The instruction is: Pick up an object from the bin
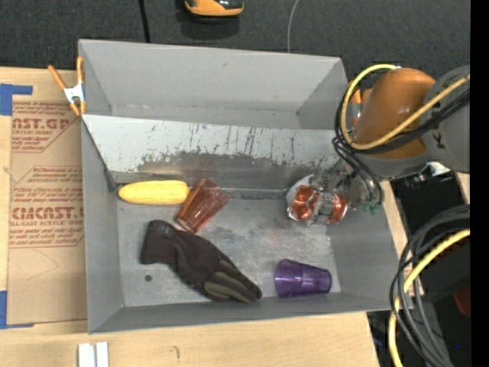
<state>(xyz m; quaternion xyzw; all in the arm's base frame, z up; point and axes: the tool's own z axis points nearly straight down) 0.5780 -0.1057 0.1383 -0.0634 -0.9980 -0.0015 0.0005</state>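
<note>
Claw [330, 197] was down low at the right side of the grey metal bin [214, 82], close to where the floor meets the sloped back wall. Arm came in from the right, with the orange wrist cover [390, 113] and yellow cables above the claw. At the claw's left side were its own two shiny copper-red fingers. Whether the claw was clenched, released or gripping an object: cannot tell, the tip was lost in the glare and clutter.

Everything else lay apart from the claw:
- Purple plastic cup [302, 278] on its side, below the claw and slightly left, near the front wall.
- Dark brown glove [195, 262] flat on the floor, further left and below, cuff pointing away from the claw.
- Translucent red cup [200, 205] on its side, well to the claw's left at about the same height.
- Yellow corn cob [153, 193], farthest left, just beside the red cup along the foot of the back wall.
</note>
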